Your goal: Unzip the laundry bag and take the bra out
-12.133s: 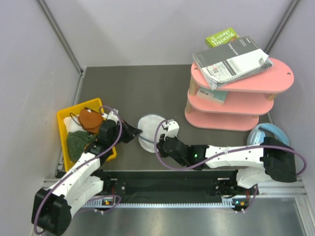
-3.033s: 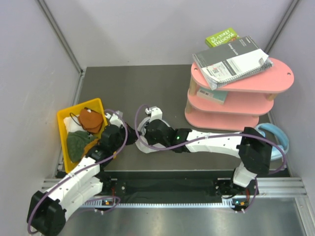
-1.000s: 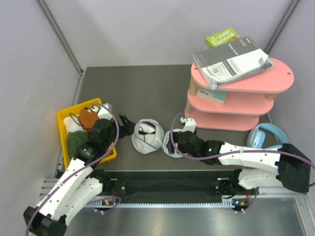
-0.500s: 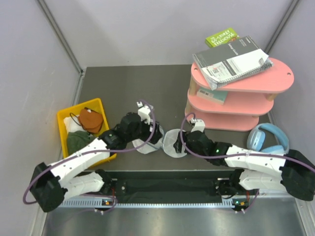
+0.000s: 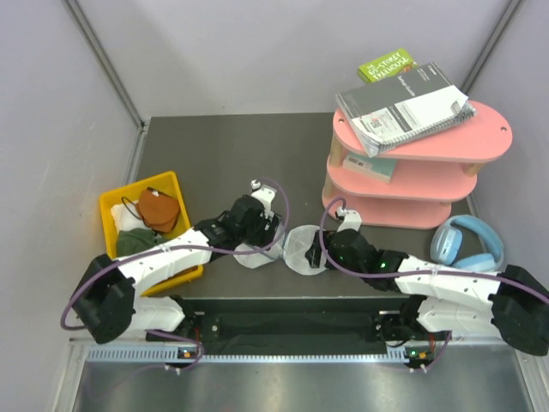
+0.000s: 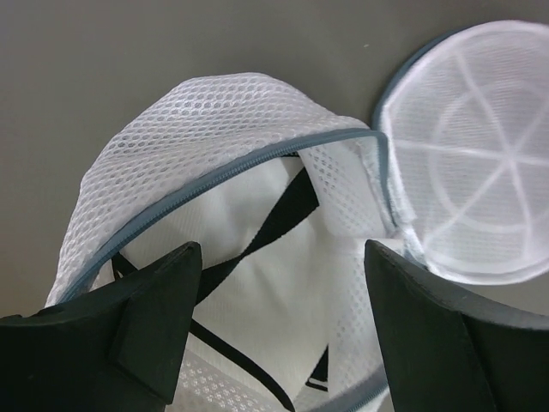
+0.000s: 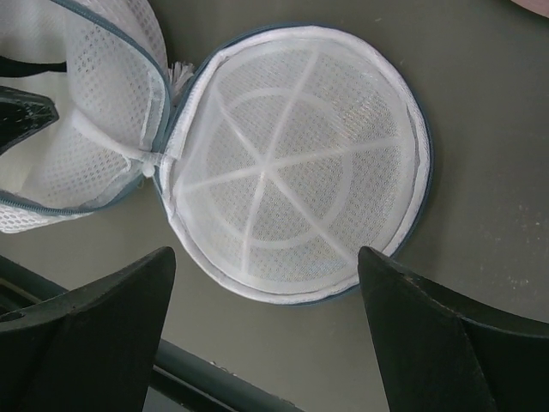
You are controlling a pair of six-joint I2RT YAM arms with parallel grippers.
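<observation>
Laundry bag (image 6: 214, 129), unzipped, lid (image 7: 292, 163) now folded flat beneath spread, empty right fingers (image 7: 86, 335); left fingers (image 6: 137, 326), likewise spread, newly arrived straddling exposed bra (image 6: 274, 283); extraction pending.

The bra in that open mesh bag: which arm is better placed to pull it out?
Probably left: the left hand, open, hangs over the bra in the laundry bag; the right hand faces only the lid.

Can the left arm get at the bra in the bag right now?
Probably yes. The laundry bag is unzipped, its lid flipped aside, and the open left gripper hangs right over the bra with nothing between.
</observation>
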